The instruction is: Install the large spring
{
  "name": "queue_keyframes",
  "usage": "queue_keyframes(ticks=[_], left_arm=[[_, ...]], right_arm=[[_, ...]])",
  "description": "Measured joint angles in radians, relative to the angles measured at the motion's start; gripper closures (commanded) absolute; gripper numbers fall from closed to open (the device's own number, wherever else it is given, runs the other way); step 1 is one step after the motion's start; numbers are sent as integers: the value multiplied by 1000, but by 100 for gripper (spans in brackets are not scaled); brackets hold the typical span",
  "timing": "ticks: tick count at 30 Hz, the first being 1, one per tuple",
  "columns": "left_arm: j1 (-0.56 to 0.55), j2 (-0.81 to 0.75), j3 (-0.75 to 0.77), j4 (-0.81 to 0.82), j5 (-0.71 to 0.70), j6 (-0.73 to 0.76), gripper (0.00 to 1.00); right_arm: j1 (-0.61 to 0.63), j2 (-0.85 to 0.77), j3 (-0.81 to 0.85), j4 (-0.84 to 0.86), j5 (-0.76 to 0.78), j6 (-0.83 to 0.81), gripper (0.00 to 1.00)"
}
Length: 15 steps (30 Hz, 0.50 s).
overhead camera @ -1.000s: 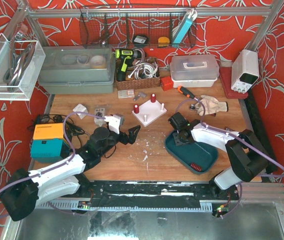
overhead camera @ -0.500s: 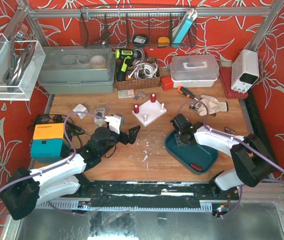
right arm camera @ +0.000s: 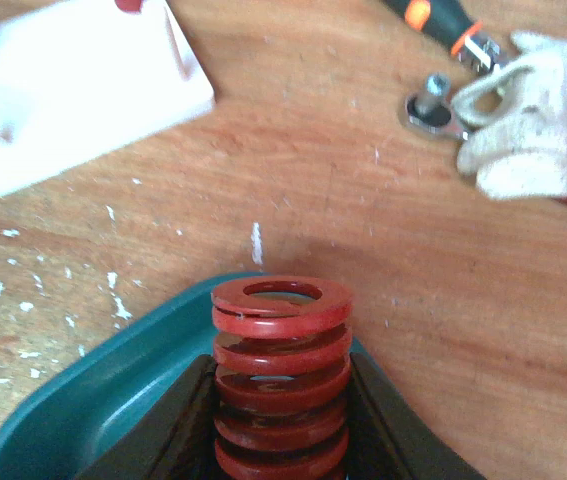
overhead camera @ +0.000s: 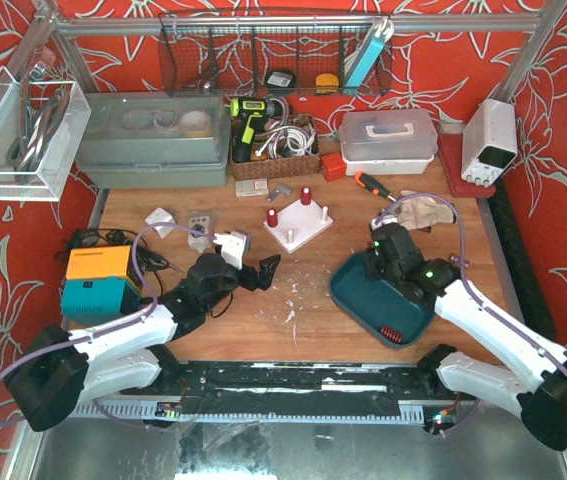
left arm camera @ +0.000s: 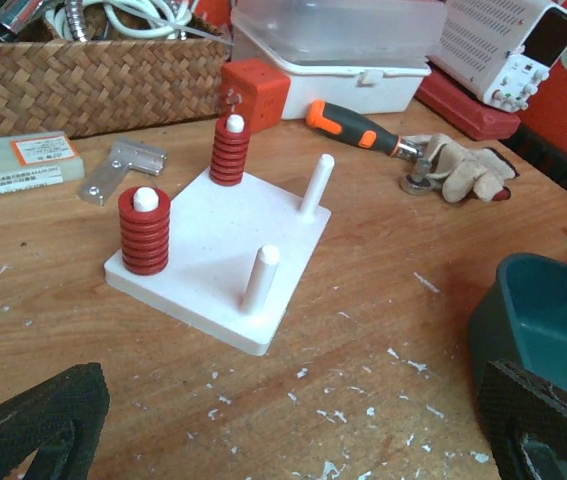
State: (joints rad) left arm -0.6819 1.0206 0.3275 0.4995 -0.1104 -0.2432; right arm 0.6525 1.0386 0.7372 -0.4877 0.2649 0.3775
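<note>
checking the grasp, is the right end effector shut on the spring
Shut: right end effector clamps the large spring from both sides, over the teal tray.

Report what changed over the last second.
The right gripper, clamped on the large spring, rose over the teal tray as its arm swung out to the right. The left gripper stayed open near the white peg board, which did not move.

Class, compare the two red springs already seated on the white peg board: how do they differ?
The near spring is wider; the far spring is slimmer. The near spring sits at the white board's left corner; the far spring stands at its back corner, beside the orange block. Both are red, upright, each on a peg with its white tip showing.
</note>
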Motion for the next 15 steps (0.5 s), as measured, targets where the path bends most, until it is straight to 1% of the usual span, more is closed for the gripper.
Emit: queue_keyframes(ticks=[5,7,10,13,15], left_arm=[[0,1,7,-24,-14,-8,0],[0,-13,24,-69,-20,-21,0],[0,-74,48,-144,-17,-65,0],[0,-153,76,-211,-8,-132,0],[0,-190,100,-255,6,-175,1]], right_arm=[[0,-93,-6,39,-37,-61,100],[0,-106,-6,55,-58,-84,100],[1,-114,-6,92,-93,-109,100],[6,-117,-11,170,-142,-126,100],[17,-117,-34,262,-178,-135,100]])
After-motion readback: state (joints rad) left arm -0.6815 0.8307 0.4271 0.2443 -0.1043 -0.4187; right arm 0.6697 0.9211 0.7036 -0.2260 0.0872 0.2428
